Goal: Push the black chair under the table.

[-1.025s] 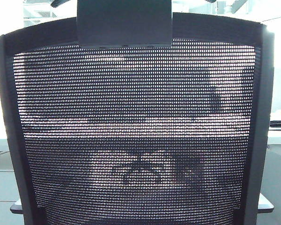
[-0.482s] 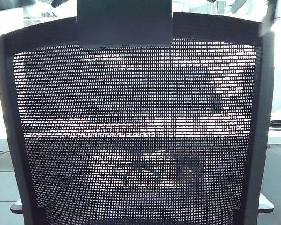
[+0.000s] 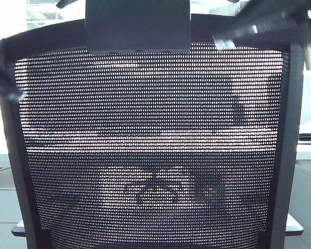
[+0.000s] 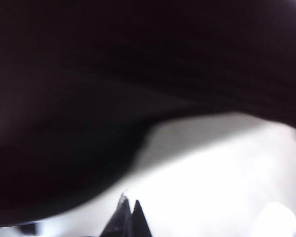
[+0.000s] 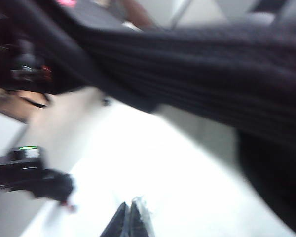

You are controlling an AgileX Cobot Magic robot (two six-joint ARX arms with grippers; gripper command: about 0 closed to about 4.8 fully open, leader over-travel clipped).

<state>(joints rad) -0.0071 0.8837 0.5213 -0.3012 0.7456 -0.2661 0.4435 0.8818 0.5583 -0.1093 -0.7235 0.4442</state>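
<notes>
Both arms reach for the black chair [image 3: 150, 145]. The left gripper [image 4: 129, 210] and right gripper [image 5: 130, 211] have jaws pressed together. Next, push it toward the table [image 3: 308, 151].

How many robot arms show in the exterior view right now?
2, both blurred: the left gripper's arm at the black chair back's left edge, the right gripper's arm across its top right corner.
</notes>
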